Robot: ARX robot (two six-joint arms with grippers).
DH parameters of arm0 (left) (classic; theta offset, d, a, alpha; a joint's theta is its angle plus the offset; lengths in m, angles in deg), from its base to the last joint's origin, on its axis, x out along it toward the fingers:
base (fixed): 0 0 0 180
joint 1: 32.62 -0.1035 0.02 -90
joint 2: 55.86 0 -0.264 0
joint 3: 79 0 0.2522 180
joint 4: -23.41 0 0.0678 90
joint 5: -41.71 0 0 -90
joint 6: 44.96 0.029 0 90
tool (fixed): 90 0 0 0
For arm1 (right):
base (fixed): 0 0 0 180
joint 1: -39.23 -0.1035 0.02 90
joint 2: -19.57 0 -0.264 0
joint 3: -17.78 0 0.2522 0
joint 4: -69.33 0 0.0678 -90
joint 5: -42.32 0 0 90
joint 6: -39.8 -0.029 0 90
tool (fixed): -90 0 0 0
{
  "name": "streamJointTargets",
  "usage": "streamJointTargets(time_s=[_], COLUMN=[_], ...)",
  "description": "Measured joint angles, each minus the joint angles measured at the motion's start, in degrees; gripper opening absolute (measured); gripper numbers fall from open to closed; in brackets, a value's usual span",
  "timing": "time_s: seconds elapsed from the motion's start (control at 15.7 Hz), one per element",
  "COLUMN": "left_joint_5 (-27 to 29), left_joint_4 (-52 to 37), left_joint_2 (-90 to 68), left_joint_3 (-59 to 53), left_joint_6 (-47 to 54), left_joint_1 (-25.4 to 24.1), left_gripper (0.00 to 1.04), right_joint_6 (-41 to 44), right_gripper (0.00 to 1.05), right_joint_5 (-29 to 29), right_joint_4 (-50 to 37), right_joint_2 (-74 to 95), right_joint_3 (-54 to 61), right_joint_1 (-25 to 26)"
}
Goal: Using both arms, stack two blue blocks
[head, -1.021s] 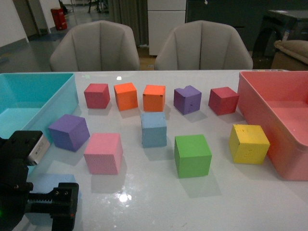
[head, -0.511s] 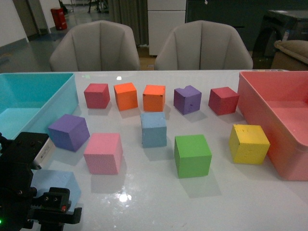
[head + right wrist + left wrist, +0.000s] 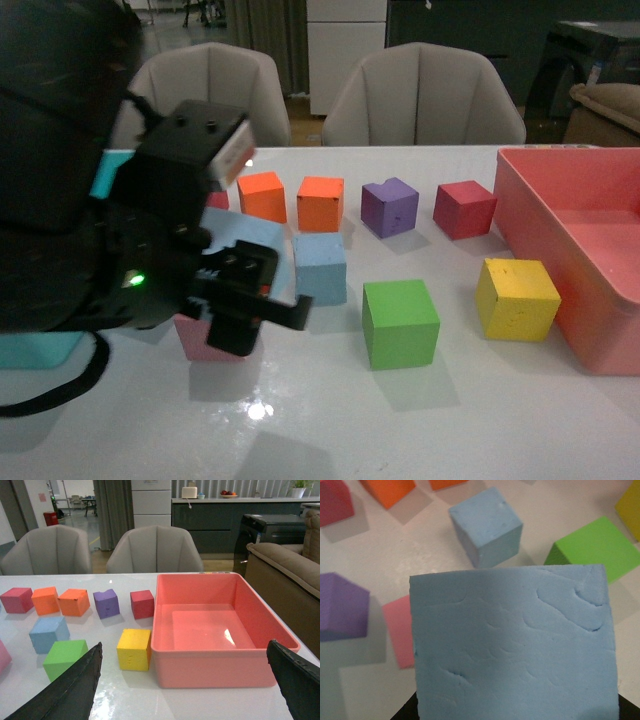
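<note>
My left gripper [image 3: 240, 278] is shut on one pale blue block [image 3: 247, 236] and holds it in the air above the left half of the table. That block fills the left wrist view [image 3: 515, 645]. The other blue block [image 3: 320, 267] rests on the table just right of the held one, and it shows beyond the held one in the left wrist view [image 3: 487, 527]. It also shows in the right wrist view [image 3: 48, 632]. My right gripper [image 3: 185, 682] is open and empty, near the table's front edge, facing the pink bin.
A green cube [image 3: 400, 322], yellow cube [image 3: 517, 298], two orange cubes [image 3: 262, 196], a purple cube [image 3: 389, 207] and a red cube [image 3: 464, 209] sit around. A pink cube [image 3: 200, 342] is under my left arm. The pink bin [image 3: 570, 260] is at right.
My left arm has risen from the bottom left corner, lifting the blue block up and to the right. It now hides the turquoise bin and the left purple cube.
</note>
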Motion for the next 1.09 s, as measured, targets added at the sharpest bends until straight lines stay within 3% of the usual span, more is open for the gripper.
streamJointTargets(time_s=[0.26,0.64,1.09], left_joint_5=[0.26,-0.83,-2.86], left_joint_4=[6.78,16.37,16.39], left_joint_2=[-10.78,-27.91,-32.35], left_joint_3=[16.13,38.18,42.23], left_joint_6=[1.55,1.16,-3.69], left_joint_1=[3.26,1.03,-2.38], left_gripper=[0.49,0.49,0.49], right_joint_6=[0.00,0.00,0.00], right_gripper=[0.98,0.98,0.98], right_joint_5=[0.00,0.00,0.00], right_joint_4=[0.00,0.00,0.00], right_joint_2=[0.00,0.00,0.00], right_joint_3=[0.00,0.00,0.00], right_joint_1=[0.00,0.00,0.00])
